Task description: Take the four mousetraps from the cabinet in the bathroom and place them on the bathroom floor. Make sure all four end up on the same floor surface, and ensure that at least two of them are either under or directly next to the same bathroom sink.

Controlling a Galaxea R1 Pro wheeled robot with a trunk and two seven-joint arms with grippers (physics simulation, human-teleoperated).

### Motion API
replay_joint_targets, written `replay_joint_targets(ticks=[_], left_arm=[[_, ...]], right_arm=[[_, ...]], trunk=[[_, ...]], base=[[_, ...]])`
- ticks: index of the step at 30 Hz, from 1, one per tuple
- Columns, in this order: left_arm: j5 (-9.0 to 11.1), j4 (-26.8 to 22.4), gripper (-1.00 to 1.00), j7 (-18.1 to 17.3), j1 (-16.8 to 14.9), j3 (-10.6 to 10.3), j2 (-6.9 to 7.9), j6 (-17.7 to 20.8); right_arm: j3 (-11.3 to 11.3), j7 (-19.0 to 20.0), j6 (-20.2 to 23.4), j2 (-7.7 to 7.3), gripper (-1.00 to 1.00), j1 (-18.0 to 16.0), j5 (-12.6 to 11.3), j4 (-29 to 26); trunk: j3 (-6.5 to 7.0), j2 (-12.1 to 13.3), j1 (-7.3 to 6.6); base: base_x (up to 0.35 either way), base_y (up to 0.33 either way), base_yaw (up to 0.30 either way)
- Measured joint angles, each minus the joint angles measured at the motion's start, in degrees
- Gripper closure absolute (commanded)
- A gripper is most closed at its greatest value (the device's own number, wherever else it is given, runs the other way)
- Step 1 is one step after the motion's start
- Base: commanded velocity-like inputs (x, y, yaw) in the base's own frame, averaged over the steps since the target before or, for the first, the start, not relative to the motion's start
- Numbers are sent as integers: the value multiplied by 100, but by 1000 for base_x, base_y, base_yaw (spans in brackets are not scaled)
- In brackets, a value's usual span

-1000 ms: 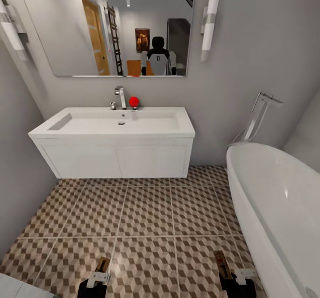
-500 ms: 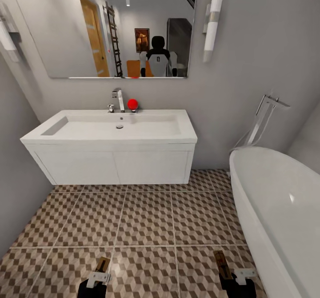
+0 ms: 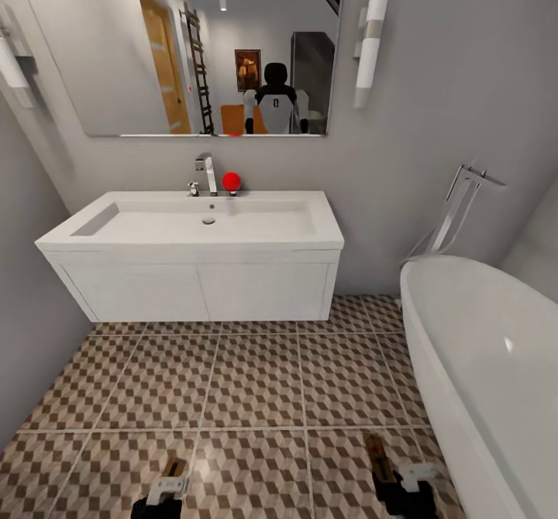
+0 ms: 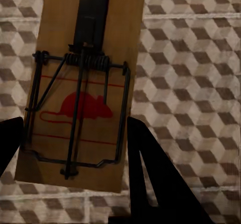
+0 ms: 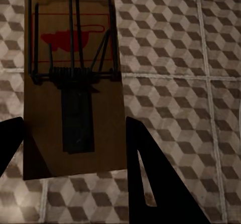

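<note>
Fingers (image 4: 150, 184) of both grippers clamp mousetraps (image 4: 80, 83), well above bathroom floor (image 3: 256, 372).

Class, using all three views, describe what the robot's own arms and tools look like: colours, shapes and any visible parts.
The left tool and right tool have white bracket-like parts on black bodies. Close up, the fingers are plain matt black, tapering wedge shapes. No cables or markings are visible.

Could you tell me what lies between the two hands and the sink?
Bare patterned floor, in the head view. Each hand, left and right, holds a mousetrap, short of the sink.
</note>
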Motion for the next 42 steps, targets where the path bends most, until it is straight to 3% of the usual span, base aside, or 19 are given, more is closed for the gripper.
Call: replay_joint_targets(ticks=[2,4,7,9,11,14,16,18,23,31,39,42], left_arm=[[153,-160,100,197,-2,65,97,520],[259,-569,100,612,-6,98,215,817],[312,-1303,100,1616,-7,115,369,980],[322,-1677,100,2112,-6,126,471,1019],[325,-1967,100,2291,-6,199,606,1051],[415,-2540,100,2375,-5,540,859,1196],[526,-2947,100,2248,-5,779,956,1462],[579,-3159,100,1977,-5,874,998,1685],[587,-3224,100,1564,-5,903,957,1826],[561,-2952,100,1477,-6,878,722,1833],[544,-2927,100,1479,-5,614,524,1832],[542,-2957,100,1473,-5,507,433,1837]], right_arm=[[15,-74,147,138,100,-4,72,-242],[22,-231,571,286,100,-8,261,-713],[40,-483,1564,550,100,-11,643,-1730],[46,-566,2036,700,100,-12,777,-2387],[48,-595,2229,835,100,-12,827,-2747],[58,-605,2331,1000,100,-11,878,-3058],[91,-596,2161,1041,100,-11,931,-3139],[110,-592,1877,1045,100,-10,977,-3149],[131,-597,1679,1052,100,-10,1007,-3150],[139,-605,1629,1029,100,-10,1033,-3155],[105,-614,1675,1021,100,-9,1033,-3135],[76,-619,2077,930,100,-19,1030,-3060]], trunk=[[0,0,0],[1,0,0],[1,-1,0],[1,0,0],[1,0,0],[1,0,0],[1,0,0],[1,0,0],[0,0,0],[0,0,0],[0,0,0],[0,0,0]], base=[[0,0,0],[0,0,0],[0,0,0],[0,0,0],[0,0,0],[0,0,0],[0,0,0],[0,0,0],[0,0,0],[0,0,0],[0,0,0],[0,0,0]])
